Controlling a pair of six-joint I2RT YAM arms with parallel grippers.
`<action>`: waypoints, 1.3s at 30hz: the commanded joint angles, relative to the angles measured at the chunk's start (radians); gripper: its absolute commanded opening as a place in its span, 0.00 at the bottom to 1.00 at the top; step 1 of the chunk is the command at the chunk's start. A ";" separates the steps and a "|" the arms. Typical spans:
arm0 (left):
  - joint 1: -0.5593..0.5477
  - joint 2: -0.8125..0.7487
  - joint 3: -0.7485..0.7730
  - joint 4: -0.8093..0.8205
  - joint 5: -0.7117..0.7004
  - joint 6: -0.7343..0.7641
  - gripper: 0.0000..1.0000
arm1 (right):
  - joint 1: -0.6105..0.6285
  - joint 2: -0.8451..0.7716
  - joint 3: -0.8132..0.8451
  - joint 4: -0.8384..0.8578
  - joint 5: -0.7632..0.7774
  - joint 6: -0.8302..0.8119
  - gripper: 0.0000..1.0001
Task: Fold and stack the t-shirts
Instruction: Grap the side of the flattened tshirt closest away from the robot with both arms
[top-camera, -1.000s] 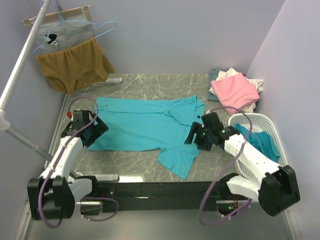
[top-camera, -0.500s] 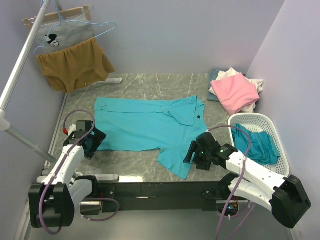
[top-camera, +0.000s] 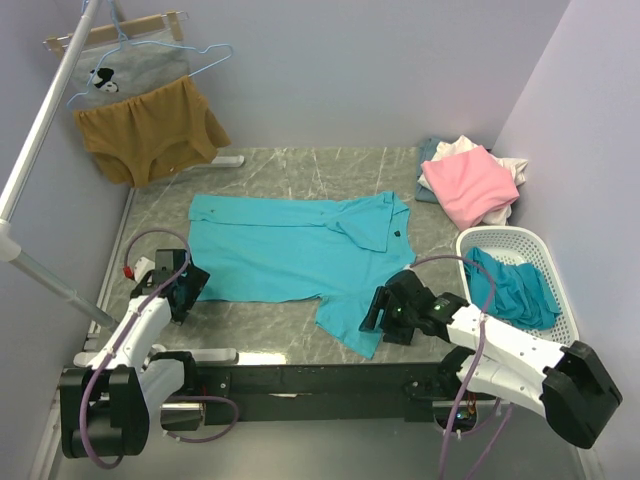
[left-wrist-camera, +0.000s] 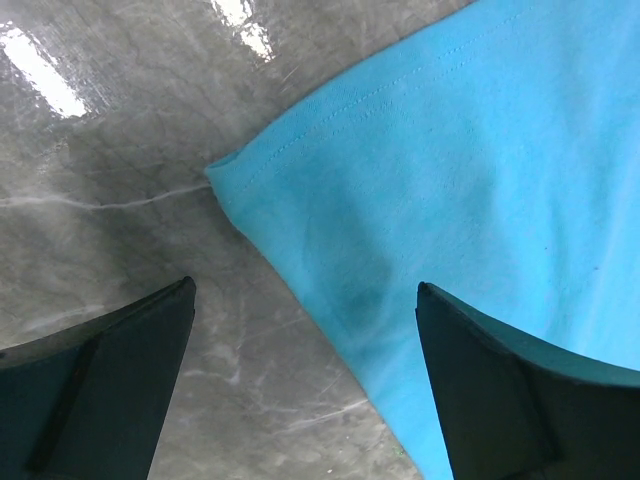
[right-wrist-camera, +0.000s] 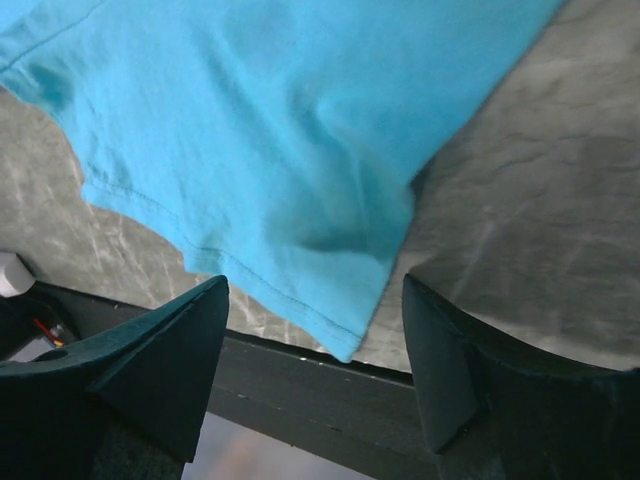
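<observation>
Your left fingers (left-wrist-camera: 120, 360) stand spread wide with nothing between them, poised just above the desk (top-camera: 260, 320) near its left edge. In the left wrist view the hem corner of the turquoise t-shirt (top-camera: 290, 250) lies under the gap, with one finger over bare marble and the other over cloth. Your right fingers (right-wrist-camera: 150, 350) are also apart and hold nothing. They hang over the shirt's near sleeve (right-wrist-camera: 300, 200), whose tip reaches the desk's near edge.

That turquoise t-shirt is spread flat across the middle of the desk, with its collar and placket toward the right and its hem toward the left. A pink t-shirt (top-camera: 468, 185) sits on top of a small heap of white and pale blue cloth in the far right corner. At the right edge stands a white basket (top-camera: 497, 238), and you can see a teal t-shirt (top-camera: 512, 290) bunched inside it. Beyond the far left corner, a mustard-brown garment (top-camera: 150, 130) hangs from a hanger.
</observation>
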 joint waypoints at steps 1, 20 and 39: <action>0.004 0.007 -0.041 -0.019 -0.036 -0.009 0.96 | 0.052 0.064 -0.009 0.020 -0.011 0.039 0.75; 0.007 0.029 -0.061 0.030 0.016 0.007 0.01 | 0.202 0.107 0.068 -0.081 0.159 0.099 0.00; 0.002 -0.062 -0.053 -0.040 0.017 -0.027 0.65 | 0.202 0.011 0.157 -0.089 0.191 0.028 0.07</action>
